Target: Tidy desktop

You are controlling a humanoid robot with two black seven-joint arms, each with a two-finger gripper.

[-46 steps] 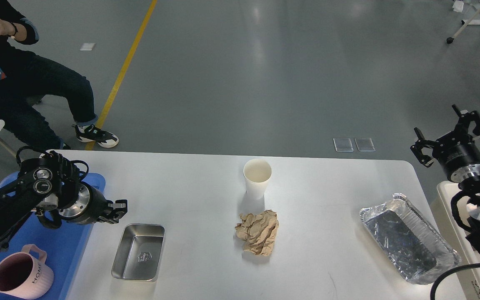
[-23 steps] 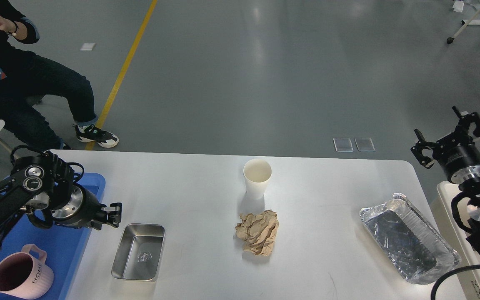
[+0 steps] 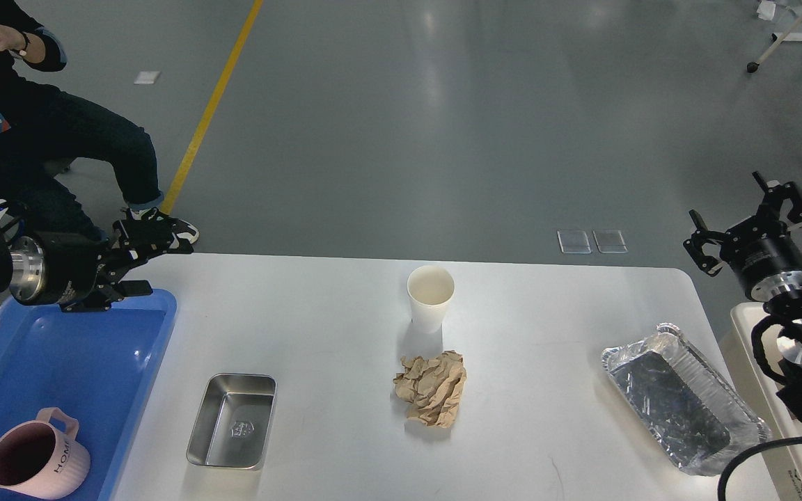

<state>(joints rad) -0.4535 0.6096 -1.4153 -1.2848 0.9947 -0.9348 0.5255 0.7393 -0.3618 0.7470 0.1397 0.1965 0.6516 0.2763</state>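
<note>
pink mug (image 3: 37,465), "HOME" printed down its side

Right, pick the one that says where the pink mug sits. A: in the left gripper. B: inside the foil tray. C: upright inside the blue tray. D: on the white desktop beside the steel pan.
C: the pink mug stands upright in the near corner of the blue tray, off the desktop, apart from the steel pan and far from the left gripper.

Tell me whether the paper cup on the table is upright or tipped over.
Upright. The paper cup stands on its base on the table, with its round open mouth facing up, just behind the crumpled brown paper.
</note>
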